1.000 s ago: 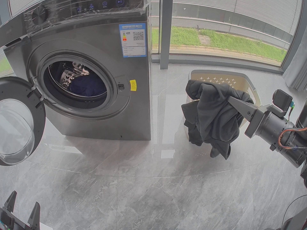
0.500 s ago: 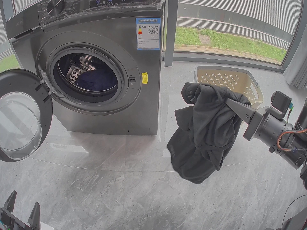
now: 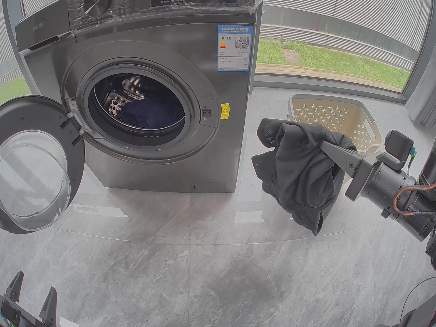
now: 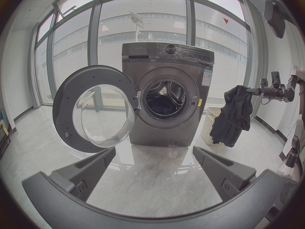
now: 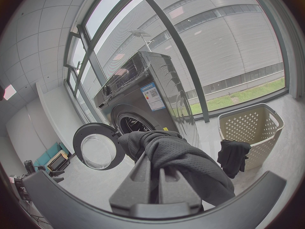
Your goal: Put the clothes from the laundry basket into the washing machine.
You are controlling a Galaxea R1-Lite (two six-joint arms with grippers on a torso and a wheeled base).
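Note:
The grey washing machine (image 3: 150, 46) stands at the back left with its round door (image 3: 36, 164) swung open to the left. A dark blue garment (image 3: 152, 114) lies in the drum. My right gripper (image 3: 324, 146) is shut on a dark grey garment (image 3: 299, 164), which hangs off the floor between the washer and the beige laundry basket (image 3: 318, 98). The right wrist view has the gripper (image 5: 154, 169) clamped on the cloth (image 5: 178, 156), pointing at the washer (image 5: 143, 93). My left gripper (image 3: 32, 291) stays low at the near left, open (image 4: 153, 150) and holding nothing.
Grey marble floor (image 3: 190, 260) spreads wide between me and the washer. Tall windows and a pillar (image 4: 189, 19) stand behind the washer. A dark cloth (image 5: 233, 156) shows against the basket's front (image 5: 251, 124); I cannot tell whether it belongs to the held garment.
The whole head picture has slid, so the camera moved; washer and basket now sit further right. The hanging garment swung out toward the washer, then back under my right gripper.

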